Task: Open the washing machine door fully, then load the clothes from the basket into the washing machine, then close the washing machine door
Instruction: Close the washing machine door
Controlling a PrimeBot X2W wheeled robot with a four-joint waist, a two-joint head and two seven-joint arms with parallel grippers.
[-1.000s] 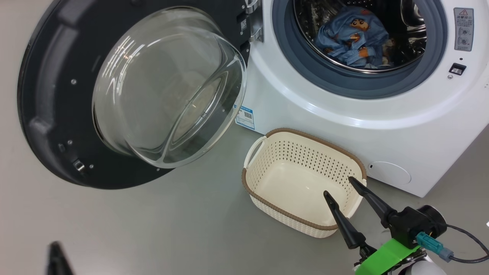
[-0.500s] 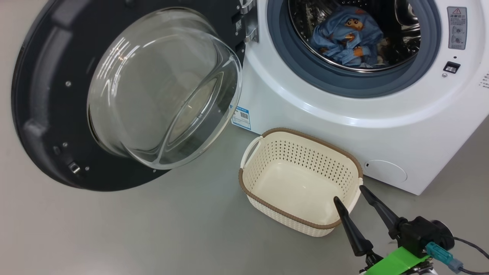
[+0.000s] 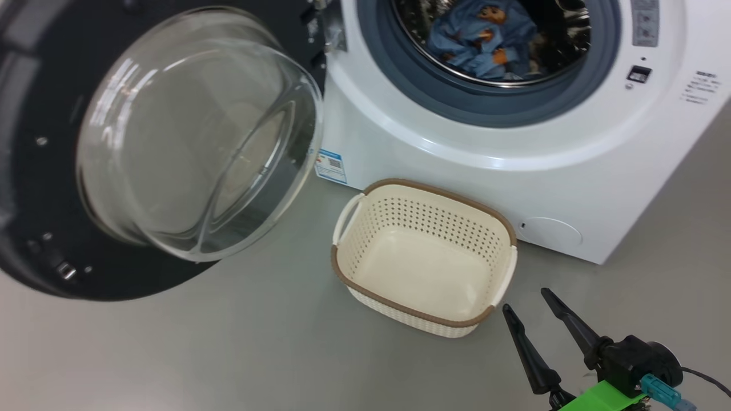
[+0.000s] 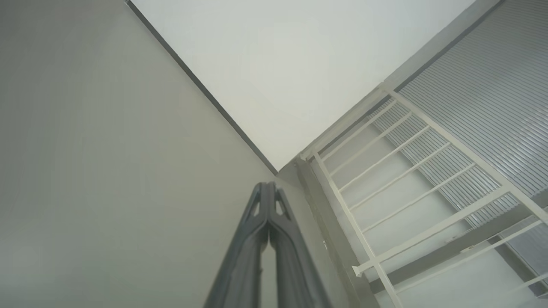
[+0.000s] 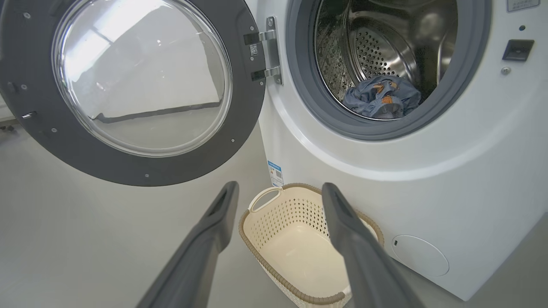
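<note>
The washing machine (image 3: 457,171) (image 5: 449,171) stands with its door (image 3: 188,137) (image 5: 137,81) swung wide open to the left. The light-blue printed clothes (image 3: 477,37) (image 5: 381,96) lie in the steel drum. On the floor before the machine sits the cream basket (image 3: 425,285) (image 5: 265,239), with nothing in it. My right gripper (image 3: 528,299) (image 5: 278,188) is open, just right of the basket's near corner and apart from it. My left gripper (image 4: 267,186) is shut on nothing and points toward a wall corner.
A pale metal railing (image 4: 406,179) and a ribbed grey panel (image 4: 483,102) stand to the right in the left wrist view. Grey floor (image 3: 228,354) spreads left and in front of the basket. The open door overhangs the floor at the left.
The head camera has shifted, so machine, door and basket sit further left and up in the picture. My right gripper has drawn back from over the basket to beside its corner.
</note>
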